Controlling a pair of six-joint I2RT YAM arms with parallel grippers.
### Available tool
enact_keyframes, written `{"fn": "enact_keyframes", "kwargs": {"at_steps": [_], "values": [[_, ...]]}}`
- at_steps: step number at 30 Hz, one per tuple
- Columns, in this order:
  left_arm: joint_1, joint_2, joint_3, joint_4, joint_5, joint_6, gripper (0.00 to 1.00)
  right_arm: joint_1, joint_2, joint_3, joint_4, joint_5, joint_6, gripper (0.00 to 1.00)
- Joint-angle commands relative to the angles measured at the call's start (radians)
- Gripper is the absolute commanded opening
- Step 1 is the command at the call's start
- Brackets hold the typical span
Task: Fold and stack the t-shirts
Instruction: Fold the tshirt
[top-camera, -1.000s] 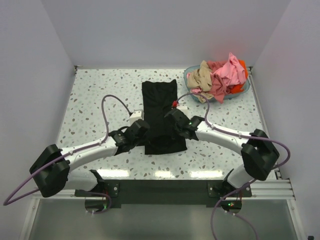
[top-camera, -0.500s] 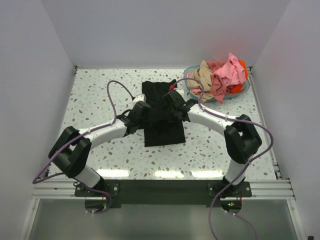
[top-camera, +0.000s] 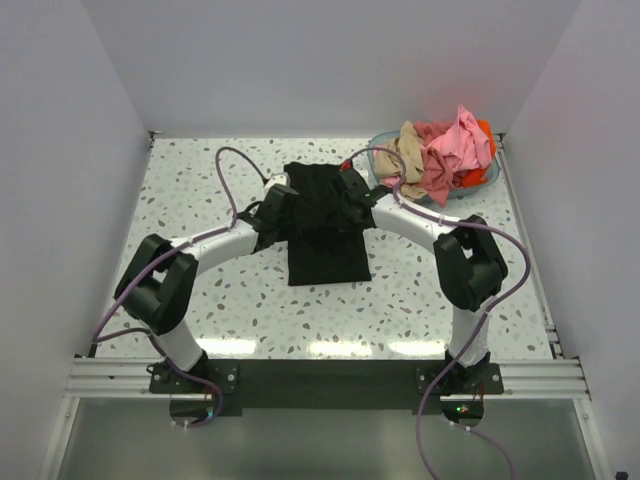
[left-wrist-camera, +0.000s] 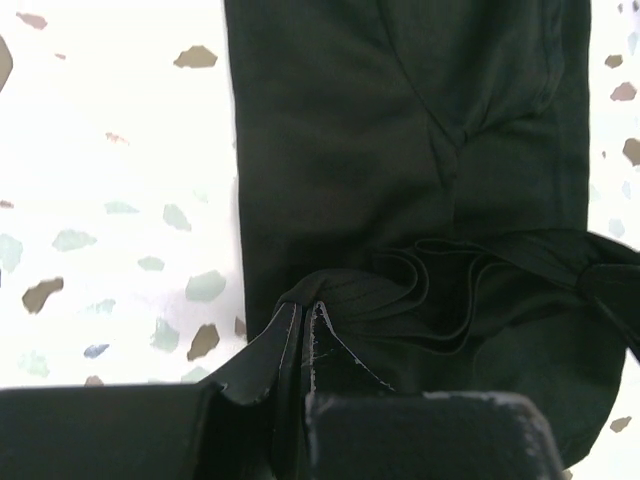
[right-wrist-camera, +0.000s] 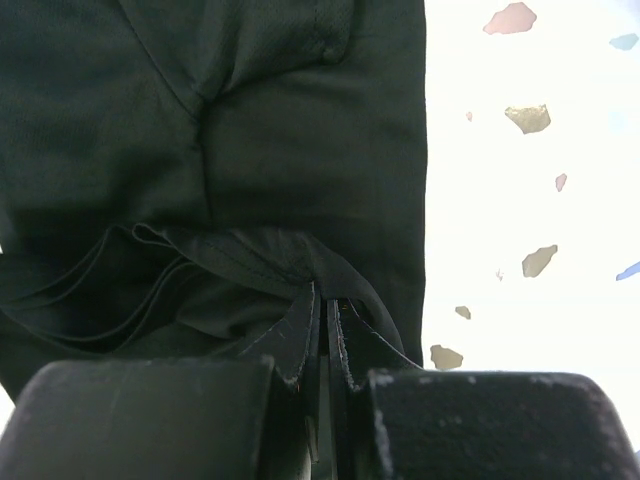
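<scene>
A long black t-shirt (top-camera: 325, 225) lies folded narrow in the middle of the speckled table, its near end lifted and carried over its far part. My left gripper (top-camera: 287, 203) is shut on the shirt's left corner; the left wrist view shows black cloth (left-wrist-camera: 400, 160) pinched at the left gripper (left-wrist-camera: 307, 308). My right gripper (top-camera: 349, 193) is shut on the right corner, and the right wrist view shows the hem (right-wrist-camera: 250, 150) clamped at the right gripper (right-wrist-camera: 322, 292). Pink, tan and orange-red t-shirts (top-camera: 440, 150) are heaped in the basket.
The teal round basket (top-camera: 478, 183) stands at the far right corner of the table. White walls close the table on the left, back and right. Purple cables loop above both arms.
Both arms have carried the shirt's near end away from the bases toward the far end, folding it over. The shirt's footprint on the table has grown shorter.
</scene>
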Motion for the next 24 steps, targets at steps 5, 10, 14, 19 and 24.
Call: {"fn": "enact_keyframes", "kwargs": {"at_steps": [5,10,14,19,24], "values": [[0.024,0.045,0.099,0.018,-0.003,0.037,0.02,-0.019,0.045,0.097,-0.033,-0.009,-0.033,0.00],[0.027,0.025,0.214,-0.077,-0.120,0.033,0.67,-0.038,0.007,0.204,-0.104,0.032,-0.055,0.57],[0.027,-0.037,0.245,-0.126,-0.173,0.049,0.81,-0.049,-0.106,0.202,-0.113,0.052,-0.068,0.71],[0.026,-0.139,0.096,-0.082,-0.121,0.056,0.84,-0.050,-0.226,0.087,-0.093,0.003,-0.061,0.75],[0.023,-0.240,-0.076,-0.008,-0.035,0.055,0.85,-0.050,-0.346,-0.140,-0.012,-0.077,-0.012,0.75]]}}
